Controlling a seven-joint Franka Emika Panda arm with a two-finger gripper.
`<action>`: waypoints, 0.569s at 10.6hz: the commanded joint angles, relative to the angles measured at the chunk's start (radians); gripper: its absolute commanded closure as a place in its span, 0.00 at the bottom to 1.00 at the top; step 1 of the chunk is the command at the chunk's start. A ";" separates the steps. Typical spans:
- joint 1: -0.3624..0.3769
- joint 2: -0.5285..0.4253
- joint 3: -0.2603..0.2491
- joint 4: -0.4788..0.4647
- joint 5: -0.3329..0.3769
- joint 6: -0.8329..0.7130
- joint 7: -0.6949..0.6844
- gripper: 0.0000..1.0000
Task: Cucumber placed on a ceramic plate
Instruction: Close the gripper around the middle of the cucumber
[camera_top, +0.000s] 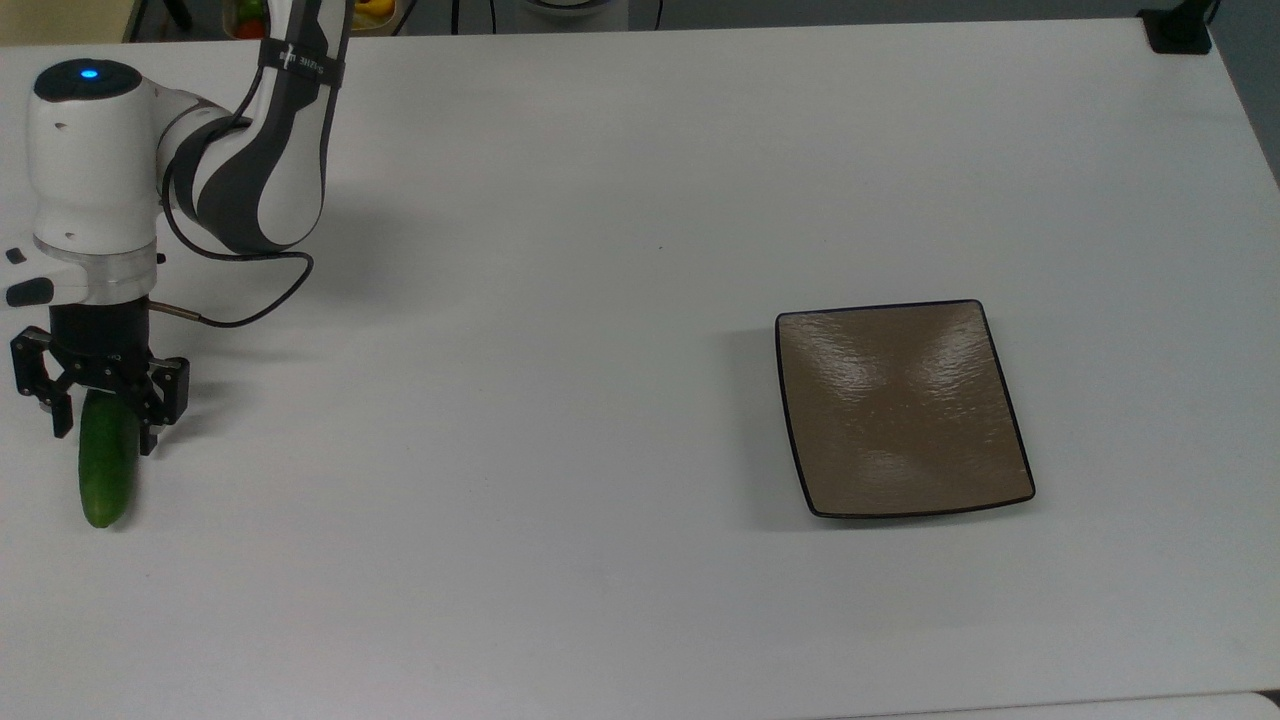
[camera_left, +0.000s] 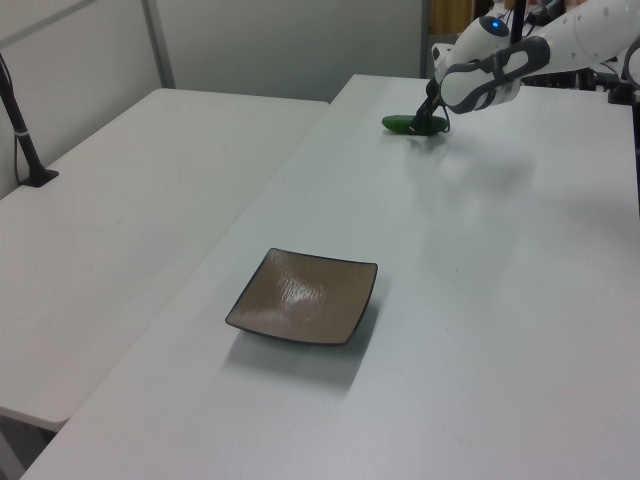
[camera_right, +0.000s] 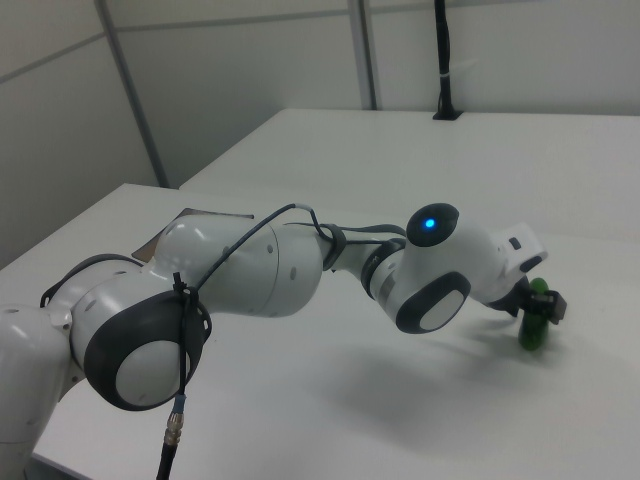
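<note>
The dark green cucumber (camera_top: 104, 485) lies flat on the white table at the top view's far left, lengthwise toward the near edge. My gripper (camera_top: 105, 425) hangs over its upper end, open, with one black finger on each side of it. The left view has the cucumber (camera_left: 403, 124) at the far end of the table with the gripper (camera_left: 428, 118) on it. In the right view the cucumber (camera_right: 533, 328) pokes out beneath the gripper (camera_right: 541, 304). The square glossy brown ceramic plate (camera_top: 903, 408) sits far off at the top view's right, with nothing on it (camera_left: 305, 297).
The white and grey arm (camera_top: 250, 150) reaches in from the top view's upper left, a black cable looping beside it. A black clamp base (camera_top: 1178, 30) sits at the table's far right corner. A second white table (camera_left: 120, 220) adjoins in the left view.
</note>
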 joint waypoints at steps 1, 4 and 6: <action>-0.007 0.012 0.011 0.015 0.010 0.021 0.001 0.81; -0.007 0.012 0.011 0.014 0.009 0.021 -0.002 1.00; -0.007 0.008 0.011 0.011 0.009 0.020 0.001 1.00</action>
